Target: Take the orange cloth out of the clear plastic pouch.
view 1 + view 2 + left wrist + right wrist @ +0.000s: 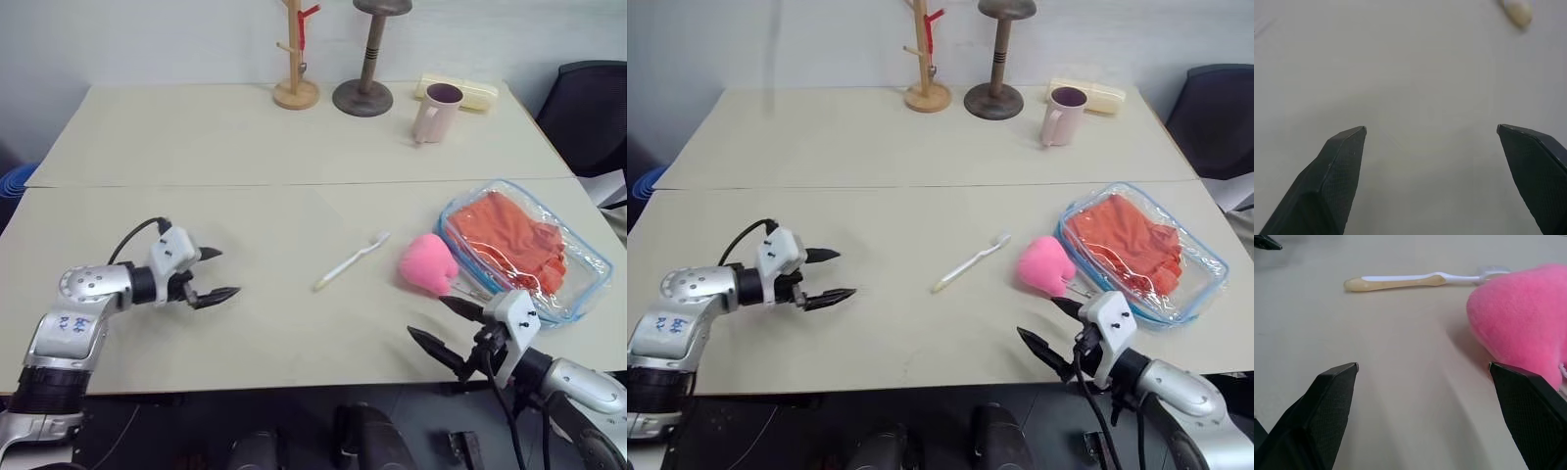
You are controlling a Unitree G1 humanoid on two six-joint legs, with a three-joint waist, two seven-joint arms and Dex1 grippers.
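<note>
Pouch: the clear plastic pouch (578, 257) lies flat on the right side of the counter (274, 147), near the front edge, its blue trim showing around the rim.
Cloth: the orange cloth (514, 240) sits crumpled inside the pouch and takes up most of it.
Right end effector: the right end effector (446, 326) hovers at the front edge of the counter, its 2 black fingers spread wide with nothing between them.
Cloth to right end effector: the pouch with the cloth lies just beyond and to the right of this end effector, apart from both fingertips.
Plush: a pink plush lump (429, 261) rests against the pouch's left side, between the pouch and a toothbrush (351, 261); in the right wrist view it sits near one fingertip, and I cannot tell whether they touch.
Left end effector: the left end effector (217, 273) hovers over bare counter on the left, its 2 fingers spread wide and empty, pointing toward the middle.
Cloth to left end effector: well apart, with the toothbrush and plush lying between them.
Back of counter: a pink mug (436, 113), a wooden peg stand (296, 59) and a dark round-based stand (367, 59).
</note>
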